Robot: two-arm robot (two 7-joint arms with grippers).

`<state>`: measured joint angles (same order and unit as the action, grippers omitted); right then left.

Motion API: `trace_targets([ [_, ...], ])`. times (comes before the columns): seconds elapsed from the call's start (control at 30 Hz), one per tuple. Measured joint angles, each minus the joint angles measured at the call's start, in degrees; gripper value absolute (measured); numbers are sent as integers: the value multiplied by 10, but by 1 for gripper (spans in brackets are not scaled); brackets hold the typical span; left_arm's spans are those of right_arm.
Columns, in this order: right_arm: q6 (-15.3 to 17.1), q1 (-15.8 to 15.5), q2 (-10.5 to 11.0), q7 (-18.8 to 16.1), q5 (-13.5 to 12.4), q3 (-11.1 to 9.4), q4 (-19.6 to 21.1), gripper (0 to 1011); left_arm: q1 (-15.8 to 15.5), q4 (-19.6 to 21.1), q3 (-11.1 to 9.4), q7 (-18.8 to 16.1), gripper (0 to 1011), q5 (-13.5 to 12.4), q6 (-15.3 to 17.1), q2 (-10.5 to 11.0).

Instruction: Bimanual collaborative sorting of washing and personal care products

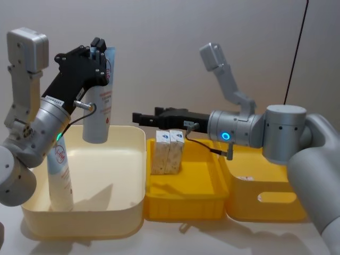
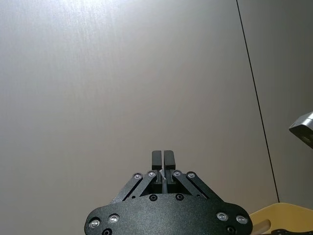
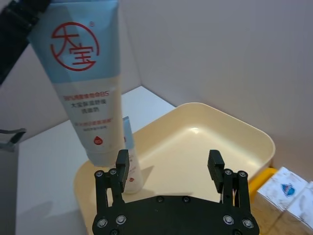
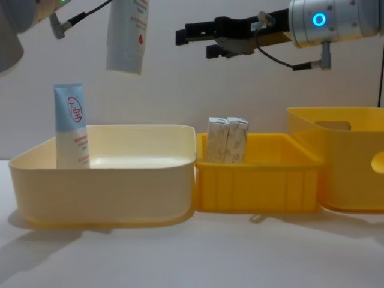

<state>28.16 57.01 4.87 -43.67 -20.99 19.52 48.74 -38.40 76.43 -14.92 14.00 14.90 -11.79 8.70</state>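
Observation:
My left gripper (image 1: 99, 49) is raised high and shut on the flat end of a pale blue-and-white tube (image 1: 99, 109) with a red round logo. The tube (image 4: 127, 36) hangs upright above the cream bin (image 1: 135, 159). In the left wrist view the fingers (image 2: 168, 161) pinch the tube's thin edge. A second tube (image 1: 59, 175) stands in that bin's left corner (image 4: 71, 126). Two speckled cartons (image 1: 169, 151) stand side by side in the yellow tray (image 1: 183, 207). My right gripper (image 1: 139, 119) hovers open above the tray's left end, pointing at the hanging tube (image 3: 83, 83) and apart from it.
A deeper yellow bin (image 1: 265, 199) with a handle slot stands right of the tray. All three containers sit in a row on the white table (image 4: 192, 258), with a plain wall close behind. A thin black cable (image 1: 295, 53) hangs at the back right.

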Motion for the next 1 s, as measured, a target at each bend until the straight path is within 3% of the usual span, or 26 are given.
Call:
trace_targets([
  [0.17,-9,9,-2,-25,-6,6,-16,1001,1,-1,2,-1,34,-3,-1,-2],
  [0.7,-6,18,18,-74,-6,37,-10,1001,3,-1,8,-2,34,-12,1,-9],
  [1.0,-15,39,10,-107,-9,53,-36,1001,3,-3,11,-1,34,-16,2,-13],
])
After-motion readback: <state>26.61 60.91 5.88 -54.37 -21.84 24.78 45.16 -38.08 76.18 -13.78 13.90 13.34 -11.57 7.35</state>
